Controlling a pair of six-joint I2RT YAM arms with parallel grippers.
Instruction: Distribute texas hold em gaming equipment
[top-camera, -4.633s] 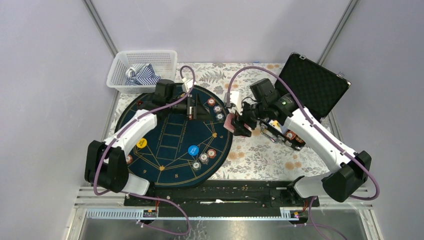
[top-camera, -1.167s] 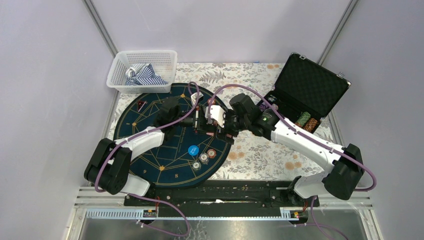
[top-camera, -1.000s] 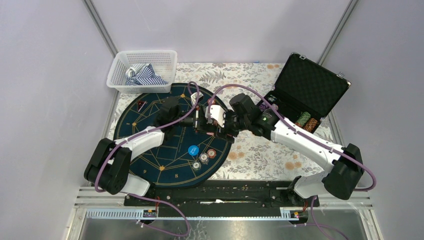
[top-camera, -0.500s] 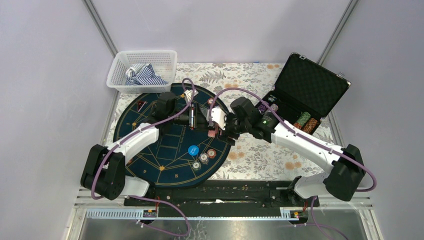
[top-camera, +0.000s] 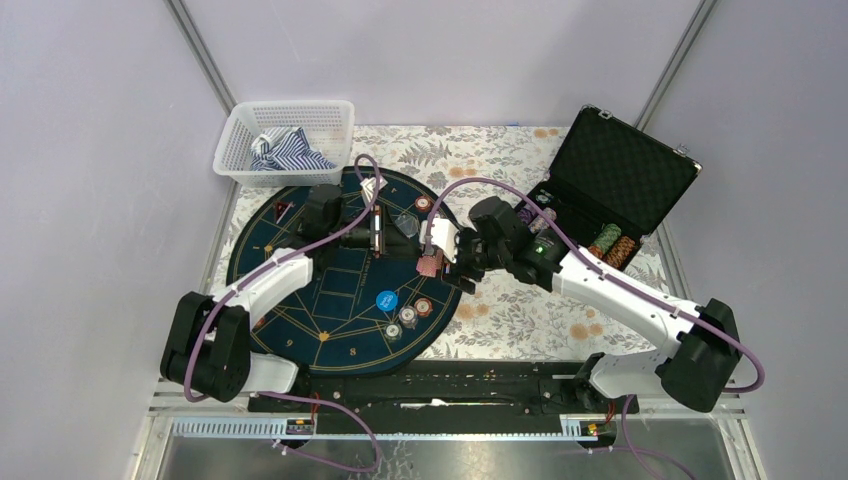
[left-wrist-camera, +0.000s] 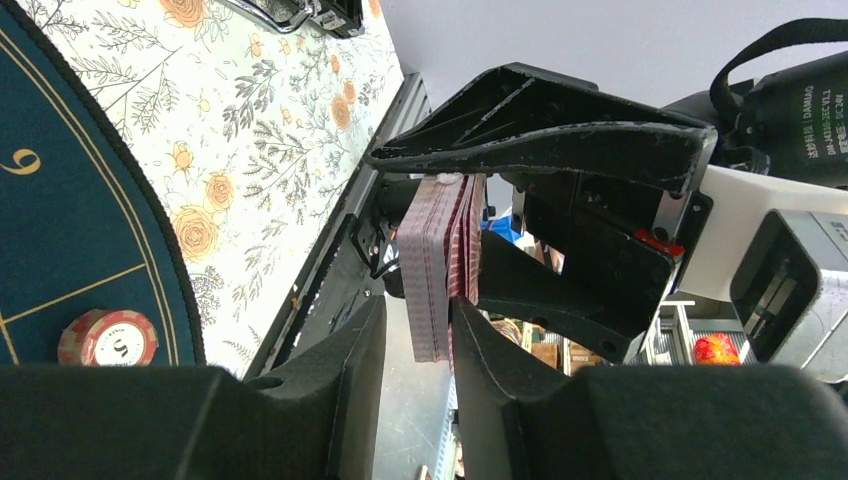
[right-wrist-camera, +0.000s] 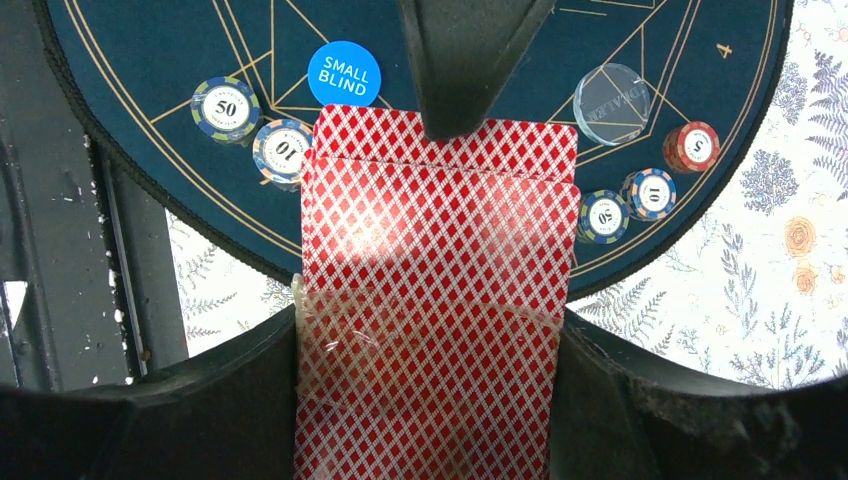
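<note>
Pale purple walls and thin metal poles close in the space. The worktop has a flowery cover. A round dark blue mat with gold lines lies on its left half.

Behind the mat's left side stands a white basket with a striped cloth in it. The left arm starts at the mat's near left edge and reaches across it.

Near the mat's front edge sit a blue disc marked SMALL BLIND and a short row of chips. By the mat's far right edge lie a clear disc and more chips.

Above the mat's right edge the two arms meet. The left gripper points at a pack of red-backed cards. Its fingers stand a little apart, and the end of the pack shows in the gap between them. I cannot tell if they pinch the cards. The right gripper is clenched on the pack and holds it by its sides in the air over the mat. The top cards sit a bit out of line with the others.

Right of the mat, well apart from it, a black case stands open with its foam lid tipped back. Stacks of chips sit inside it.
</note>
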